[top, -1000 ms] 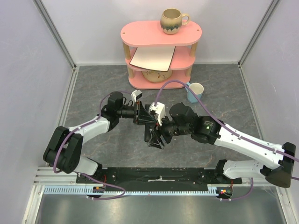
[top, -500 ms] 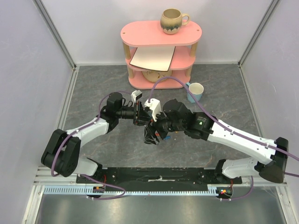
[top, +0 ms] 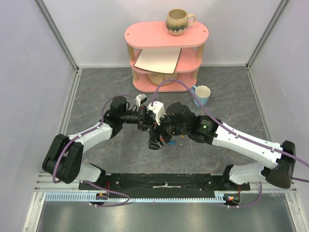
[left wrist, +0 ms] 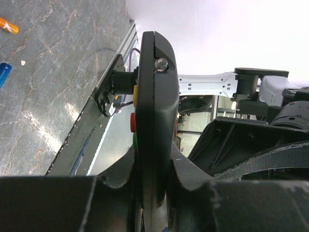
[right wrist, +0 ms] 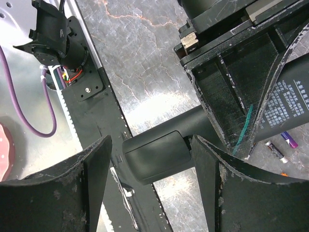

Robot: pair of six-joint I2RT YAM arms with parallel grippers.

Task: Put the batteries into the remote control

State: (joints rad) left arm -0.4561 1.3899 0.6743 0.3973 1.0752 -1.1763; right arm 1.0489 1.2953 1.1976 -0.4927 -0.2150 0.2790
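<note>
Within left claw (left wrist: 150, 166), slim glossy black remote control (left wrist: 152, 96), marbled tabletop (left wrist: 43, 87)

The surface (top: 96, 82) is dark grey, marbled with pale veins. The shelf (top: 166, 35) is pink. The mug (top: 177, 21) on top of it is tan with a dark speckled base. The cup (top: 202, 94) right of the shelf is pale blue, white inside. The remote (left wrist: 152, 121) is black, with yellow, red and green buttons. There's an orange battery (left wrist: 8, 25), a blue battery (left wrist: 4, 75) and a purple battery (right wrist: 290, 141).
</note>
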